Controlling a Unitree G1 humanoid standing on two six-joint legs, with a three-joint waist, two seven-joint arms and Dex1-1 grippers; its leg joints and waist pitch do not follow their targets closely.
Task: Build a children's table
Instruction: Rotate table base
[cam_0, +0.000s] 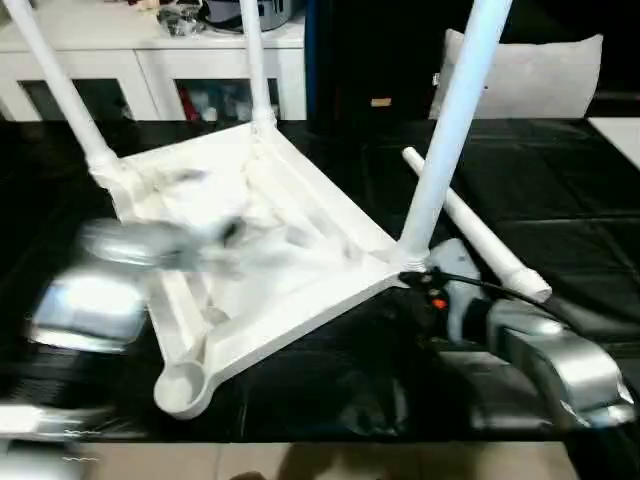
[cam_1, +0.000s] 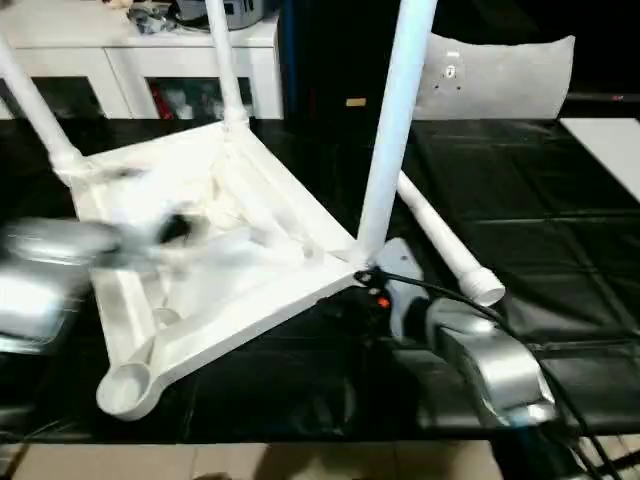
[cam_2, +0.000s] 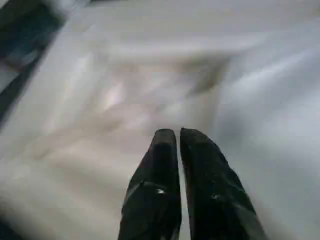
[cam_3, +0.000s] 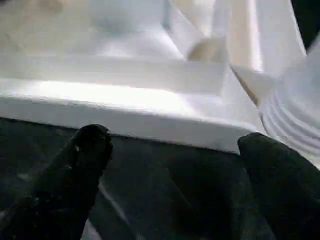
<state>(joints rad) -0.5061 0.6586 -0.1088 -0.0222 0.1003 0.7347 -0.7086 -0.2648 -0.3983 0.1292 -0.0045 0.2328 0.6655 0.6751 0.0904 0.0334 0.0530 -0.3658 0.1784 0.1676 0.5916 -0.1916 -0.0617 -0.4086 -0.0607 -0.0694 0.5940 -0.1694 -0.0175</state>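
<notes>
The children's table top (cam_0: 290, 305) lies upside down on the black surface, ribbed underside up. Three white legs stand in its corner sockets: far left (cam_0: 55, 85), far middle (cam_0: 255, 60) and right (cam_0: 450, 130). The near-left socket (cam_0: 180, 385) holds nothing. A loose fourth leg (cam_0: 480, 240) lies on the surface behind the right corner. My left gripper (cam_2: 177, 137) hovers blurred over the ribbed underside (cam_0: 225, 235), fingers shut on nothing. My right gripper (cam_3: 175, 142) is open wide, low on the surface just before the top's edge by the right corner (cam_1: 372, 290).
A white cabinet with glass doors (cam_0: 150, 75) stands behind the work surface, and a grey cushion (cam_0: 540, 75) sits at the back right. The black surface (cam_0: 570, 190) reaches to the right. Its front edge runs close below the near-left socket. A black cable (cam_1: 450, 300) loops over my right wrist.
</notes>
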